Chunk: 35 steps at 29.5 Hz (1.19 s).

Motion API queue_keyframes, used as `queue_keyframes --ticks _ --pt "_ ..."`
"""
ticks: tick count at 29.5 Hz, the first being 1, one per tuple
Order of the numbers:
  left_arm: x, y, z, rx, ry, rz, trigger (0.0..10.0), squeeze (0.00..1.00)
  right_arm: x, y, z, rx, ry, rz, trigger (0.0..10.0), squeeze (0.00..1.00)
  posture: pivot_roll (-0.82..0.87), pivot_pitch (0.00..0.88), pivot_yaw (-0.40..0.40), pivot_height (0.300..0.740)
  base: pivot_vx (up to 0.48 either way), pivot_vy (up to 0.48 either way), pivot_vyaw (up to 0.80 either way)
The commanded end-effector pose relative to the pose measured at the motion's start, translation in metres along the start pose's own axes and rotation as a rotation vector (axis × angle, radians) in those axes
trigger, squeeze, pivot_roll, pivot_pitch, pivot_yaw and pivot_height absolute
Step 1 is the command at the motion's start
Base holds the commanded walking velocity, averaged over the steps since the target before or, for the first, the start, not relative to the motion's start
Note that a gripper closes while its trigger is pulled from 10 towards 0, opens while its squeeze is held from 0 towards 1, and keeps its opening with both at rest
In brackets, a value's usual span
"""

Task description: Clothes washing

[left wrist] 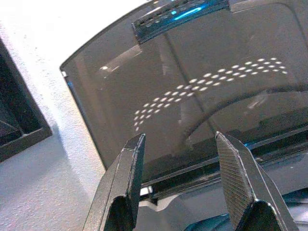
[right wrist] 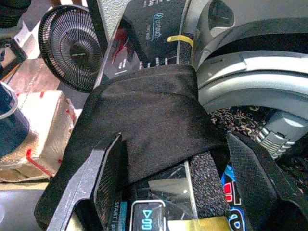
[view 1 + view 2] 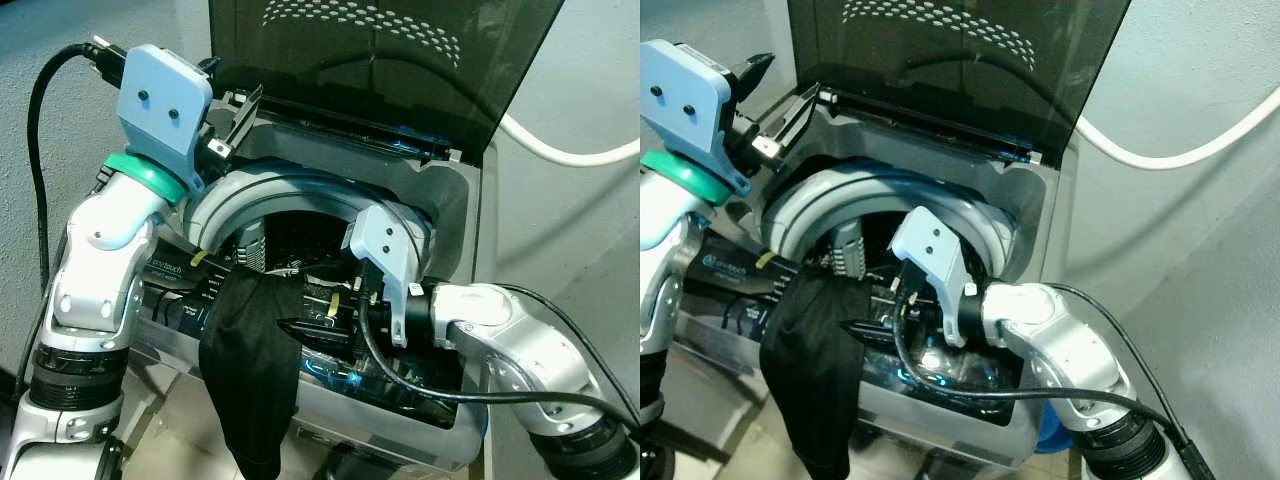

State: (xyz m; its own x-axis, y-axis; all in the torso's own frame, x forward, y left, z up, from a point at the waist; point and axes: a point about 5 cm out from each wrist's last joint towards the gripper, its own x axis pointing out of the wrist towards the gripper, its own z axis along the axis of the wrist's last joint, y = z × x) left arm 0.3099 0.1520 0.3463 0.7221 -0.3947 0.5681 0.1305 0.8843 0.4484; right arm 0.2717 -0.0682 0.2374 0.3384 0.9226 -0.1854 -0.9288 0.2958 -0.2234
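Left arm: raised beside the washing machine, elbow bent, wrist turned up and inward, so it stays out of the drum opening.
Left claw: spread wide with nothing between its fingers; it points at the tinted lid, near the hinge but not touching it, most likely parked there to leave the opening free.
Lid: stands open and tilted back, which leaves the tub reachable from above.
Black garment: draped over the front edge of the machine, its upper part lying across the control panel and its lower part hanging down the outside towards the floor. It is not yet in the drum; it probably needs to be gathered and pushed inward, and the hanging weight could drag it off the rim.
Drum: dark inside its grey ring, with patterned laundry showing within.
Right arm: reaches in low from the right, forearm about level over the front rim, wrist aimed left at the cloth.
Right claw: fingers parted wide, straddling the near edge of the black garment above the start button; the cloth lies between them but they have not closed on it.
Fan: on the floor in front of the machine.
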Motion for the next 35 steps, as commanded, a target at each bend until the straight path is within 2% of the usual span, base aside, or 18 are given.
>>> queue_keyframes --ticks 1,2,3,4,5,11,14,18,20,22,32,34,35 --pt "-0.001 -0.007 -0.004 0.0 0.007 -0.026 10.0 0.0 0.004 0.007 -0.008 0.014 0.036 0.037 8.5 0.0 0.06 0.146 -0.008 0.74 0.0 0.0 0.0" --pt "-0.002 -0.01 -0.004 -0.006 0.007 -0.028 10.0 0.0 0.005 0.008 -0.013 -0.007 0.074 0.049 4.9 0.0 0.05 0.155 -0.019 0.74 0.0 0.0 0.0" --pt "-0.002 -0.01 -0.004 -0.008 0.008 -0.027 10.0 0.0 0.005 0.008 -0.014 -0.017 0.086 0.052 2.3 0.0 0.06 0.159 -0.022 0.74 0.0 0.0 0.0" --pt "-0.002 -0.01 -0.004 -0.008 0.008 -0.027 10.0 0.0 0.005 0.008 -0.014 -0.017 0.086 0.052 2.3 0.0 0.06 0.159 -0.022 0.74 0.0 0.0 0.0" --pt "-0.003 -0.011 -0.005 -0.011 0.009 -0.026 10.0 0.0 0.005 0.007 -0.014 -0.024 0.091 0.052 0.0 0.0 0.05 0.165 -0.022 0.74 0.0 0.0 0.0" --pt "-0.005 -0.014 -0.006 -0.018 0.021 -0.027 10.0 0.0 0.005 0.001 -0.011 -0.038 0.087 0.008 0.0 0.0 0.05 0.18 -0.018 0.74 0.0 0.0 0.0" --pt "-0.008 -0.009 -0.008 -0.008 0.031 -0.02 10.0 0.0 0.013 -0.006 -0.006 -0.015 0.053 -0.077 0.0 0.0 0.07 0.175 -0.031 0.74 0.0 0.0 0.0" --pt "-0.008 -0.008 -0.008 -0.002 0.032 -0.016 10.0 0.0 0.014 -0.008 -0.005 -0.022 0.046 -0.089 0.0 0.0 0.07 0.172 -0.03 0.74 0.0 0.0 0.0" --pt "-0.008 -0.008 -0.008 -0.002 0.032 -0.016 10.0 0.0 0.014 -0.008 -0.005 -0.022 0.046 -0.089 0.0 0.0 0.07 0.172 -0.03 0.74 0.0 0.0 0.0" --pt "-0.014 -0.013 -0.008 -0.003 0.039 -0.014 10.0 0.0 0.012 -0.015 -0.007 -0.055 0.05 -0.128 0.0 0.0 0.07 0.167 -0.035 0.74 0.0 0.0 0.0" --pt "-0.012 -0.012 -0.009 -0.004 0.038 -0.013 10.0 0.0 0.006 -0.022 -0.007 -0.086 0.062 -0.173 0.0 0.0 0.07 0.155 -0.031 0.74 0.0 0.0 0.0" --pt "-0.012 -0.012 -0.009 -0.001 0.039 -0.011 10.0 0.0 0.005 -0.027 0.0 -0.084 0.026 -0.2 0.0 0.0 0.07 0.159 -0.031 0.74 0.0 0.0 0.0" --pt "-0.013 -0.012 -0.009 0.001 0.039 -0.01 10.0 0.0 0.005 -0.033 0.011 -0.069 -0.04 -0.245 0.0 0.0 0.07 0.153 -0.029 0.74 0.0 0.0 0.0"
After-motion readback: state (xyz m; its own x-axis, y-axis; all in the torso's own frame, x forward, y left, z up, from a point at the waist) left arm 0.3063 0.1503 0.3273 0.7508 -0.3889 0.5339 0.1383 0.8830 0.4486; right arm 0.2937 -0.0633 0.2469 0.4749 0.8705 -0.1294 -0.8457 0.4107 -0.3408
